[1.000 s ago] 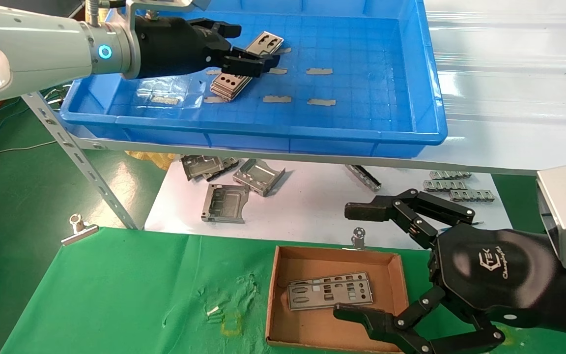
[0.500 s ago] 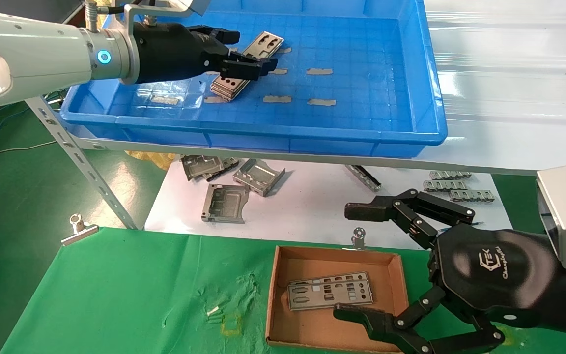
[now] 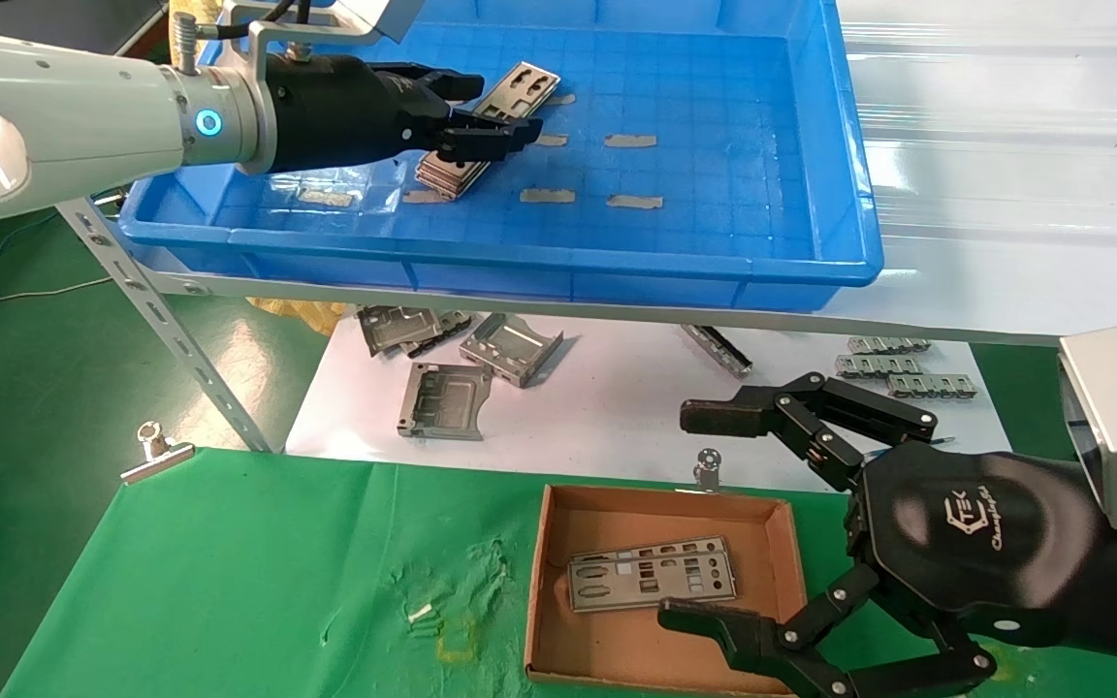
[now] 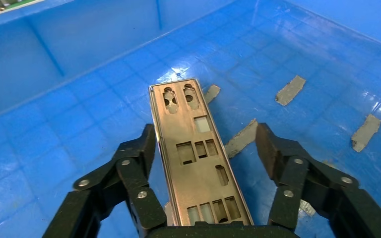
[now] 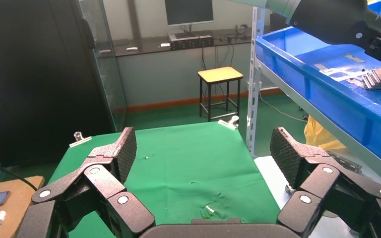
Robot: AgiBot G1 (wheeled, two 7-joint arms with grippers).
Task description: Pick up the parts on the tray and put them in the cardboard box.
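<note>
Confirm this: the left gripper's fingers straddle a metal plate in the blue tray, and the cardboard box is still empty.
Not quite. The small brown cardboard box already holds two flat silver-grey punched metal plates, as the head view shows. The rest stands: the left gripper straddles a plate in the large blue plastic tray, fingers open.

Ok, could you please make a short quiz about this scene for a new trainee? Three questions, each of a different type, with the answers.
1. True or false: the left gripper has its fingers shut on a plate.
2. Which container holds just two plates?
A. the blue tray
B. the cardboard box
C. the white sheet
3. Fill the gap: the right gripper hangs open beside the ____.

Key
1. False: its fingers stand open on either side of the top plate of the plate stack.
2. B
3. cardboard box
</note>
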